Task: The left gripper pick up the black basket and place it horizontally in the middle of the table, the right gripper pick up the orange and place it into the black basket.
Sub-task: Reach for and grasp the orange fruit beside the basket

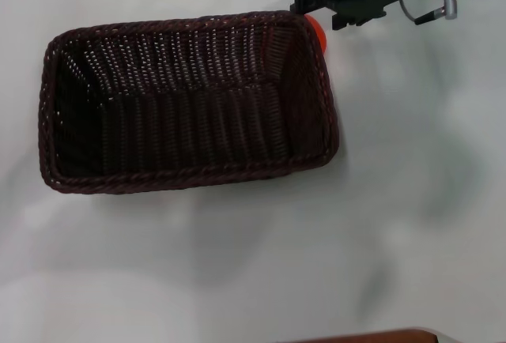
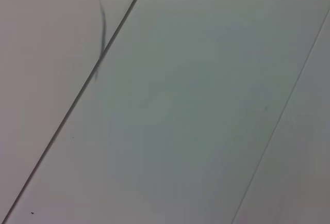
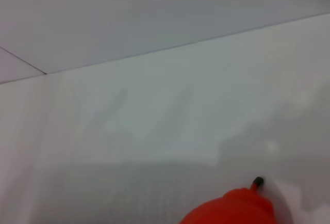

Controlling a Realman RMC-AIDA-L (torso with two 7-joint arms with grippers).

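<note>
The big basket (image 1: 186,102) fills the left and middle of the surface (image 1: 411,201), and its tall woven walls block the way there. Its inside is bare, so there is room to reach down from above. The orange (image 1: 317,30) sits tight against the basket's far right corner, with the right gripper (image 1: 332,7) just over it. The right side and near part of the surface are open.
</note>
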